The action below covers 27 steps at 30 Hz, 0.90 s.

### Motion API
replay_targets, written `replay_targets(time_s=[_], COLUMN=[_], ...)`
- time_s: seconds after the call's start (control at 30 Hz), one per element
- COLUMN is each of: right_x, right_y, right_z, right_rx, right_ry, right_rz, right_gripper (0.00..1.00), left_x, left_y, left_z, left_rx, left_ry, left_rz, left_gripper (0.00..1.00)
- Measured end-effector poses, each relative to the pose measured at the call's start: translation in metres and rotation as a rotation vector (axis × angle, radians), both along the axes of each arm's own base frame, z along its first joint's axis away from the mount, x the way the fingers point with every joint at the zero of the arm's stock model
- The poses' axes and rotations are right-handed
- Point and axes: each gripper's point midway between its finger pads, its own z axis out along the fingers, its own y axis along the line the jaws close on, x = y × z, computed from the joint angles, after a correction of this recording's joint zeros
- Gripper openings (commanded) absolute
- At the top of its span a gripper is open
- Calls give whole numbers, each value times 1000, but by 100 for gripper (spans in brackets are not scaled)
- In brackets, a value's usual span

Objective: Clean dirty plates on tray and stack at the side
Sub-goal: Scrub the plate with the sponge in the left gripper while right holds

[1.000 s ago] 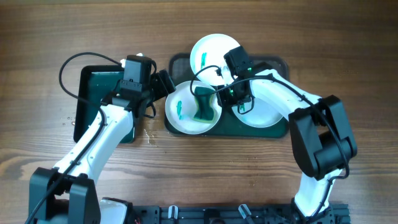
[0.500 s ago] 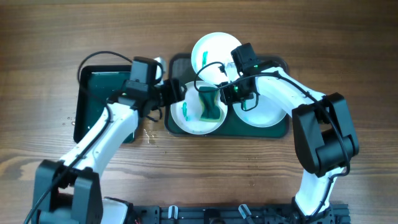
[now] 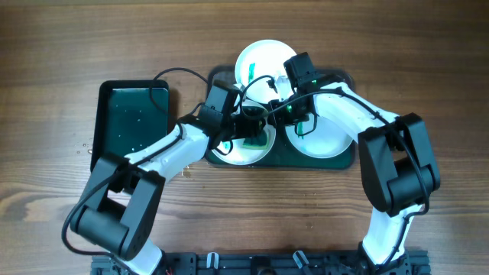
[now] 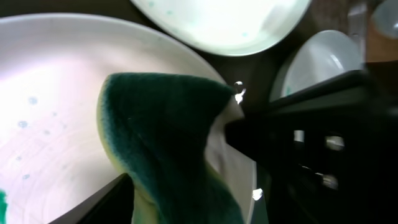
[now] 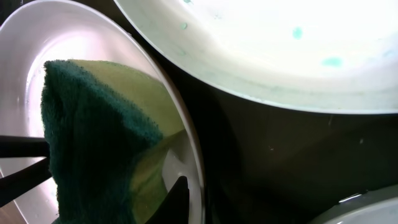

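All three plates (image 3: 257, 58) sit on the tray (image 3: 345, 159), some flecked teal, none stacked; the right hand (image 5: 102, 180) pinches the rim of the plate below the sponge, while the left hand (image 3: 248, 122) is beside it, grip unclear.

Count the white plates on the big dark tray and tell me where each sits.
3. The far plate sits at the tray's far edge; the left plate near-left, under the green sponge; the right plate near-right, partly under the right arm. None seems hidden.

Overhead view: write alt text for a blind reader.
The left gripper and right gripper meet at a green sponge on one of three white plates on the dark tray. A smaller black tray lies beside it.
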Motion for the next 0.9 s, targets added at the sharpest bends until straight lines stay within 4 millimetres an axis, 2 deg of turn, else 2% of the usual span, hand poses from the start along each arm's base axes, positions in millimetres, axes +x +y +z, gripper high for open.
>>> replay_targets(time_s=[0.17,0.2,0.27,0.43,0.5,0.67,0.9], right_x=[0,0,0,0,0,1,1], right_y=[0,0,0,0,0,1,1], right_z=[0,0,0,0,0,0,1], right_rx=[0,0,2,2,3,4,5], right_ry=[0,0,0,0,0,-3,-2], right_rz=[0,0,1,1,1,1,1], right_gripper=[11,11,11,11,11,11,8], left_x=[0,1,2,1,1,4,8], left_y=[3,4,1,0,1,10,55], left_z=[-15,-15,-14,-16,-17,-20,-24], left_rx=[32,38,48,89,100,157,398], left_ry=[20,13,0,-21,-22,-40,-71], left_rz=[14,18,22,40,50,87,211], left_gripper=[56,49,41,30,4,4,4])
